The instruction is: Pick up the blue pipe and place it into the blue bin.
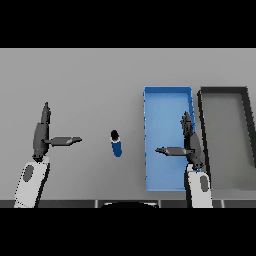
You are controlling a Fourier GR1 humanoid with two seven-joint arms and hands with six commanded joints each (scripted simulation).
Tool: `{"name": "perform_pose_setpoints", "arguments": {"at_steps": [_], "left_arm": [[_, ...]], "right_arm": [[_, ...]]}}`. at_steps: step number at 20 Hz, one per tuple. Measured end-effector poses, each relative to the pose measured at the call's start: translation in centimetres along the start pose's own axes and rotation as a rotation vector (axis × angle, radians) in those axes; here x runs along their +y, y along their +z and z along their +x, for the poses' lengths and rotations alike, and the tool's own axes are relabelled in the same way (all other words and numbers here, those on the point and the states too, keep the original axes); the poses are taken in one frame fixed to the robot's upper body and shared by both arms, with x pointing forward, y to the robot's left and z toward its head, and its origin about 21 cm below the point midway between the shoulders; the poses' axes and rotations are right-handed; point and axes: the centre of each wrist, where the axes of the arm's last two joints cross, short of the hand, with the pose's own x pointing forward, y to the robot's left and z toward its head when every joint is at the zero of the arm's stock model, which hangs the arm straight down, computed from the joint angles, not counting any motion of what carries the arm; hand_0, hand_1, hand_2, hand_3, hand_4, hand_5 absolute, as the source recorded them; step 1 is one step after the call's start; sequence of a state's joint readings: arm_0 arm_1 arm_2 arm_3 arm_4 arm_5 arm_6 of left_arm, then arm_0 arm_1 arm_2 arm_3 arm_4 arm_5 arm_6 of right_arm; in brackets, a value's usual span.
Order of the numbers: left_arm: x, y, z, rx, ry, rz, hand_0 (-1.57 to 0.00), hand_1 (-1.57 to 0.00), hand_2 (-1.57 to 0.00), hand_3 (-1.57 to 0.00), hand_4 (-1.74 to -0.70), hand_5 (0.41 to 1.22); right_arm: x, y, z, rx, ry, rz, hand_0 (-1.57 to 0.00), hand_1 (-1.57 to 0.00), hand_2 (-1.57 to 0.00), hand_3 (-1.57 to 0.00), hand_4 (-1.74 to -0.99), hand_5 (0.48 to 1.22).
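From the head view, the left hand (41, 134) hangs over the grey bench (80, 80) at about nine o'clock, its arm coming up from the lower left edge. Its fingers (45, 116) stretch straight toward twelve o'clock, wide apart from the thumb, which sticks out toward three o'clock; it holds nothing.

The right hand (190, 145) sits at about four o'clock, over the right side of the blue bin (162, 91), its arm rising from the lower edge. Its fingers (187, 124) also point straight toward twelve o'clock, and the thumb reaches out toward nine o'clock (a mirror of the other hand), spread wide and empty.

The blue pipe (116, 145) rests on the bench near the middle, between the two hands, just left of the bin and apart from it. Its long axis runs roughly twelve to six o'clock, with the dark end toward twelve.

A dark bin (202, 120) lies just beside the blue one, at three o'clock.
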State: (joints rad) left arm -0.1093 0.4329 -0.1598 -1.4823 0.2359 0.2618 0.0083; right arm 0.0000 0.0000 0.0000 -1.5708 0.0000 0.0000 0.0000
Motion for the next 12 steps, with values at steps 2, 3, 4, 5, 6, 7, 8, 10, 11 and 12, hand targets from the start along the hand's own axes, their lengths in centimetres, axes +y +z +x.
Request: {"name": "perform_pose_setpoints", "arguments": {"at_steps": [2,3,4,5,6,7,8,10,11,12], "left_arm": [[-0.4,-0.3,0.1,-0.004,0.002,-0.002,0.00,0.00,0.00,0.00,-0.97,0.593],[-0.6,-0.4,0.2,-0.002,0.003,-0.003,0.00,0.00,0.00,0.00,-0.97,0.593],[-0.9,-0.6,0.3,-0.001,0.003,-0.004,0.00,0.00,0.00,0.00,-0.97,0.593],[-1.1,-0.9,0.4,0.000,0.004,-0.004,0.00,0.00,0.00,0.00,-0.97,0.593],[-1.6,-1.3,0.7,0.005,0.005,-0.005,0.00,0.00,0.00,0.00,-0.97,0.593],[-0.2,-0.3,-0.2,-0.039,-0.067,-0.119,0.00,0.00,0.00,0.00,-0.96,0.592],[1.2,0.0,-0.7,-0.054,-0.118,-0.181,0.00,0.00,0.00,0.00,-0.96,0.590],[2.2,0.1,-1.0,-0.058,-0.162,-0.255,0.00,0.00,0.00,0.00,-0.96,0.592],[2.3,-0.2,-0.8,-0.068,-0.164,-0.267,0.00,0.00,0.00,0.00,-0.96,0.595],[2.3,0.1,-1.0,-0.079,-0.163,-0.287,0.00,0.00,0.00,0.00,-0.96,0.594]], "right_arm": [[-0.3,-0.3,0.1,0.006,0.002,-0.004,0.00,0.00,0.00,0.00,-1.205,0.629],[-0.5,-0.5,0.1,0.009,0.003,-0.004,0.00,0.00,0.00,0.00,-1.205,0.629],[-0.8,-0.7,0.2,0.011,0.003,-0.005,0.00,0.00,0.00,0.00,-1.205,0.629],[-1.0,-1.0,0.2,0.013,0.004,-0.006,0.00,0.00,0.00,0.00,-1.205,0.629],[-1.2,-1.2,0.3,0.010,0.004,-0.002,0.00,0.00,0.00,0.00,-1.205,0.629],[-2.6,-0.3,0.7,-0.092,0.136,0.027,0.00,0.00,0.00,0.00,-1.201,0.628],[-3.2,0.6,0.9,-0.136,0.219,0.054,0.00,0.00,0.00,0.00,-1.197,0.627],[-3.7,1.2,1.0,-0.138,0.296,0.085,0.00,0.00,0.00,0.00,-1.193,0.622],[-3.4,1.2,1.0,-0.128,0.312,0.096,0.00,0.00,0.00,0.00,-1.196,0.623],[-3.5,1.0,1.1,-0.122,0.316,0.094,0.00,0.00,0.00,0.00,-1.206,0.625]]}}
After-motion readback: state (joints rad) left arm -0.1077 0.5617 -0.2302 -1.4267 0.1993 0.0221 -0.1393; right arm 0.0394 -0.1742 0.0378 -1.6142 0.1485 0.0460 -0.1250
